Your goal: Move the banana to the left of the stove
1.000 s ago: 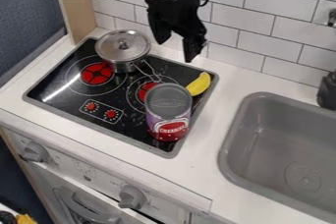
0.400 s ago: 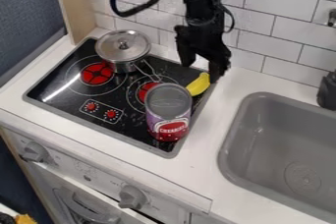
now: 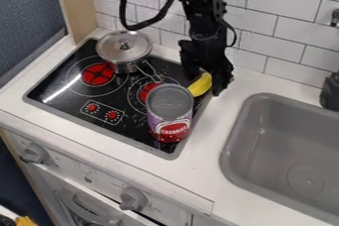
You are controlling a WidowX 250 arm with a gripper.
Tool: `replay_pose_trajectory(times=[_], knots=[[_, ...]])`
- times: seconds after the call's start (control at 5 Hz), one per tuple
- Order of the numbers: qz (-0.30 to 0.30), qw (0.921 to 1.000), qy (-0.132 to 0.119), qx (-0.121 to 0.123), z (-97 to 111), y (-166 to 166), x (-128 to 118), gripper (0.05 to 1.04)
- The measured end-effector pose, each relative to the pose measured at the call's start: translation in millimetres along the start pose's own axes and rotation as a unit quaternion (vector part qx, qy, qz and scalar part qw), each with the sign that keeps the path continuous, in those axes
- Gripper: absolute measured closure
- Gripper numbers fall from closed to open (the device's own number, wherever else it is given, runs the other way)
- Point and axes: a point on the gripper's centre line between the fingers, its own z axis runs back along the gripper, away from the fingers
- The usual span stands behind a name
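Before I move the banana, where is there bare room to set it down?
Bare: counter between stove and sink, plus the stove's left front corner beside the red knobs. Crowded: the rear, with the pot; the right side, with can, banana and gripper.

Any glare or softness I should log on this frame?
Camera view: a white streak of glare crosses the left of the black stovetop; a bright patch sits on the pot's lid; fine edges look soft, including the can's label.
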Motion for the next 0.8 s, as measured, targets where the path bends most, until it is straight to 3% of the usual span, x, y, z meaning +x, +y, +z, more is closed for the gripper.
replay_pose_trajectory(times=[0.2,0.6,0.8], knots=[[-0.005,0.9999,0.014,0.004,-9.1,2.1,-3.0,0.133],[-0.009,0.9999,0.01,-0.001,-8.8,0.5,-1.9,0.673],[-0.003,0.9999,0.014,-0.005,-9.0,-0.9,-3.6,0.68]])
